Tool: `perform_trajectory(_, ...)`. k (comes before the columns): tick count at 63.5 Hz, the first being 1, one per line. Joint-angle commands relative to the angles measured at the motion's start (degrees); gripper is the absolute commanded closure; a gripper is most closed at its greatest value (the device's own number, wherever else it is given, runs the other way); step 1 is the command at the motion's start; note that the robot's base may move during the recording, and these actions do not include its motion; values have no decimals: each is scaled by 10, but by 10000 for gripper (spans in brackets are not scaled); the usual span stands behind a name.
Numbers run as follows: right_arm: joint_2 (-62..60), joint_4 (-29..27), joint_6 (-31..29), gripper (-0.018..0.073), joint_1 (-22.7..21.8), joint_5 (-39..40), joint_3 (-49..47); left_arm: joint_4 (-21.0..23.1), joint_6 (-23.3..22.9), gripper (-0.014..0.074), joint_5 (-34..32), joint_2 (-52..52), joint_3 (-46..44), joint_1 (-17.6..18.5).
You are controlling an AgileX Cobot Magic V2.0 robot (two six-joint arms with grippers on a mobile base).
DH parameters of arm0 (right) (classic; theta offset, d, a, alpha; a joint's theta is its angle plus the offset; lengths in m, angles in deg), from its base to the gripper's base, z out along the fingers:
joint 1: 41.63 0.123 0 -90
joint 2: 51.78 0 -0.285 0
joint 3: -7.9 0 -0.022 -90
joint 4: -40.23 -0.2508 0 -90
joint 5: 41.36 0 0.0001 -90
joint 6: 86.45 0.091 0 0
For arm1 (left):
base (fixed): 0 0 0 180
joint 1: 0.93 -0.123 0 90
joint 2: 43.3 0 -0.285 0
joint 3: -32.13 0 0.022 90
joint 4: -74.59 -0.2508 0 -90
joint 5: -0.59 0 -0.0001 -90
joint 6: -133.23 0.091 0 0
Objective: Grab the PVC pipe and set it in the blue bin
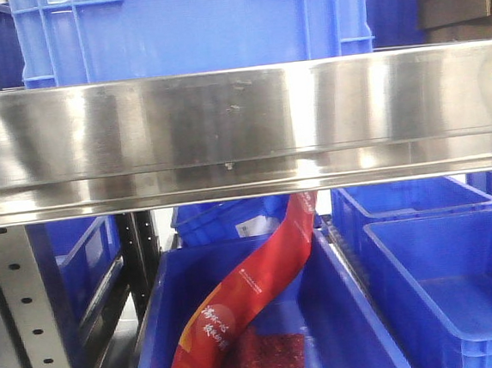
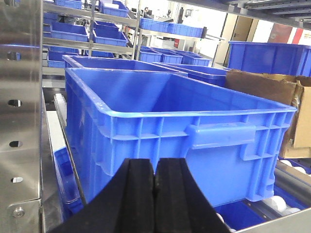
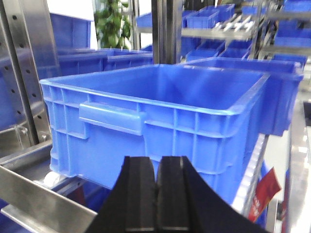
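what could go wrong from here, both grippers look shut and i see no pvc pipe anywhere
1. No PVC pipe shows in any view, so the arms may reach blind or grab the wrong item, such as the red packet lying in the lower bin.
2. The left gripper and right gripper are shut and empty, each close to a blue bin; moving forward could bump the wall.
3. The steel shelf rail blocks much of the front view.

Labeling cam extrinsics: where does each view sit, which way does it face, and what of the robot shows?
Exterior front: faces the rack head-on, steel shelf edge across the middle, red bag in a blue bin below; no robot parts.
Left wrist: behind the shut left gripper, facing a blue crate, cardboard box to its right.
Right wrist: behind the shut right gripper, facing a blue crate.
Shared: each wrist view faces a handled blue crate; no PVC pipe in any.
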Motion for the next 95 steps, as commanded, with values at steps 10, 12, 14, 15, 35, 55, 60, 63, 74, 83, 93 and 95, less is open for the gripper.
perform_trajectory(10, -114, 35, -1, 727, -79, 94, 138, 5, -1, 707, -10, -3, 2, 4)
perform_trajectory(12, -133, 35, -1, 727, -100, 90, 160, 5, -1, 707, -10, -3, 2, 4)
perform_trajectory(14, -154, 35, 2, 727, -120, 85, 181, 5, -1, 707, -10, -3, 2, 4)
perform_trajectory(15, -162, 35, 4, 727, -129, 81, 189, 5, -1, 707, -10, -3, 2, 4)
perform_trajectory(35, -336, 35, 6, 727, -277, 7, 295, 5, -1, 707, -10, -3, 2, 4)
perform_trajectory(55, -392, 149, 110, 727, -308, 28, 350, 5, -1, 707, -10, -3, 2, 4)
perform_trajectory(60, -392, 164, 110, 727, -307, 15, 350, 5, -1, 707, -10, -3, 2, 4)
perform_trajectory(63, -392, 166, 110, 727, -307, 21, 350, 5, -1, 707, -10, -3, 2, 4)
perform_trajectory(74, -392, 166, 114, 727, -285, 30, 350, 5, -1, 707, -12, -3, 2, 4)
perform_trajectory(83, -392, 168, 114, 727, -274, 26, 350, 5, -1, 707, -12, -3, 2, 4)
perform_trajectory(93, -392, 168, 114, 727, -274, 27, 350, 5, -1, 707, -12, -3, 2, 4)
perform_trajectory(95, -392, 168, 114, 727, -274, 27, 350, 5, -1, 707, -12, -3, 2, 4)
